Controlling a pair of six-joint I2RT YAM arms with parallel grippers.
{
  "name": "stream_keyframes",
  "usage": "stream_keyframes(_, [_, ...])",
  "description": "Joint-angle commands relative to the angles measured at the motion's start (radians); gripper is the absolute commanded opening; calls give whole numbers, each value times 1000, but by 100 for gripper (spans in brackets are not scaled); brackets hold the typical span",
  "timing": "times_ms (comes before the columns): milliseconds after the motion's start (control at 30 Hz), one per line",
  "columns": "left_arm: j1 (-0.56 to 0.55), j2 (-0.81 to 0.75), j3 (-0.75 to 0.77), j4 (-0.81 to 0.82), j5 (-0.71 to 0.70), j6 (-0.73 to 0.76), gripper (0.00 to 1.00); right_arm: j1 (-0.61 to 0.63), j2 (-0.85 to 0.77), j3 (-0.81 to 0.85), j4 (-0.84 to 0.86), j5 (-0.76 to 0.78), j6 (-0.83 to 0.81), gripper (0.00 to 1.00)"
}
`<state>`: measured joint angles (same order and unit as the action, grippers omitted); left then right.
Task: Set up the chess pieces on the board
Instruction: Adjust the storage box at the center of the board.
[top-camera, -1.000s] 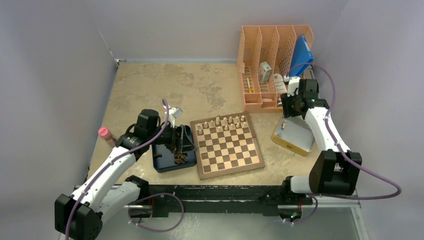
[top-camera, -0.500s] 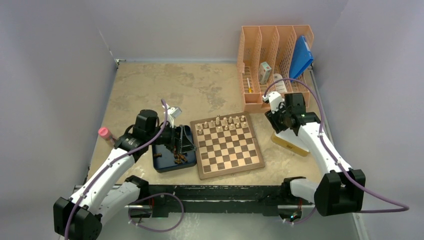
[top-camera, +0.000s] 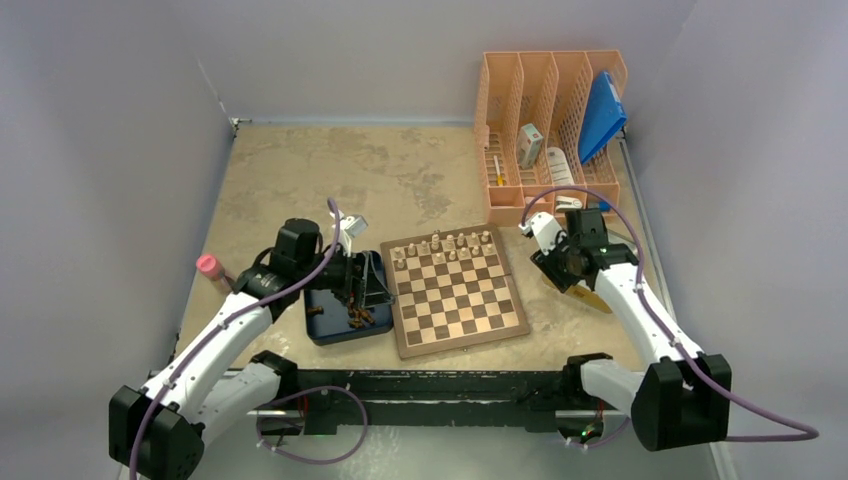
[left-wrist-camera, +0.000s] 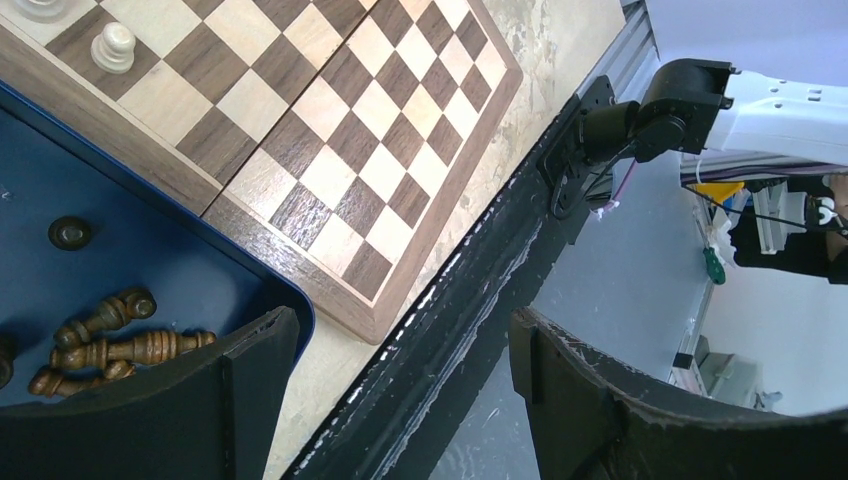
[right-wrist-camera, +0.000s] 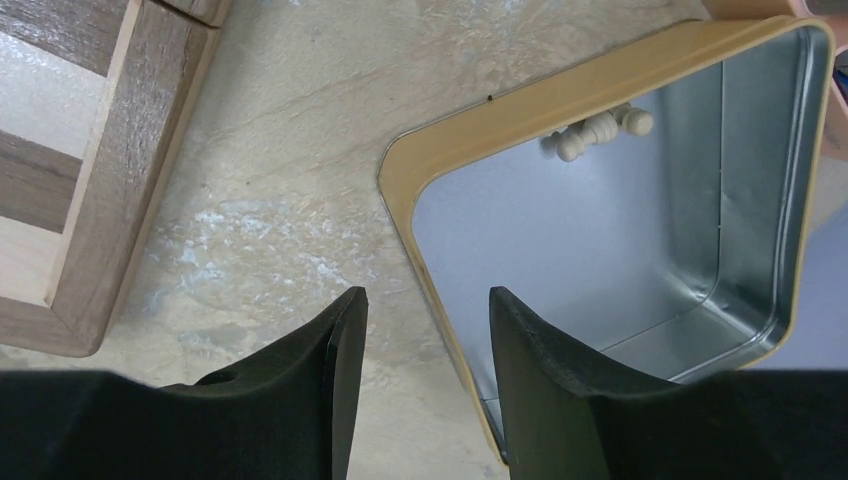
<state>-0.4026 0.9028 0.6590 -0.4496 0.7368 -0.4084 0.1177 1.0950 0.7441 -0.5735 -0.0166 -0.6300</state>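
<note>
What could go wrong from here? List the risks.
1. The dark pieces lie toppled and bunched in the blue tray; the open left end effector might pinch two, or one askew.
2. Pale pieces lie against the wall of the yellow tray, so the right end effector may strike its rim.
3. The far rows of the board are crowded; a placement could topple neighbours.

Board (top-camera: 455, 290): dk brown + cream checks, plain mid-brown border. Pale beige pieces (top-camera: 445, 245) on it. Left tool (left-wrist-camera: 400, 320) black; navy tray (left-wrist-camera: 150, 260) just beside it, dk brown pieces (left-wrist-camera: 110, 345) inside. Right tool (right-wrist-camera: 425, 300) black; yellow tray (right-wrist-camera: 398, 178) ahead of it, silver inside, cream pieces (right-wrist-camera: 597, 130) there. Counter (top-camera: 330, 180): mottled beige/tan. Rack (top-camera: 530, 100) beyond right tool peach-orange, folder (top-camera: 603, 110) blue. Arms (top-camera: 215, 345) white, black joints.
</note>
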Motion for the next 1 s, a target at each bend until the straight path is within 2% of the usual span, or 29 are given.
stream_keyframes(0, [-5,2,18,48,31,5,77,3,37,4,0,33,-34,51])
stream_keyframes(267, [-6,9,24,35,21,5,77,4,101,-16,76,47,-16,44])
stream_keyframes(533, [-7,21,27,27,19,3,76,3,152,57,115,0,47,11])
stream_keyframes(600, [-7,31,26,31,14,3,76,3,176,80,97,-80,48,9])
stream_keyframes(700, [-7,57,35,20,7,3,76,4,191,100,122,-69,76,1])
stream_keyframes(967, [-8,52,28,32,36,5,76,6,224,179,122,-92,199,0])
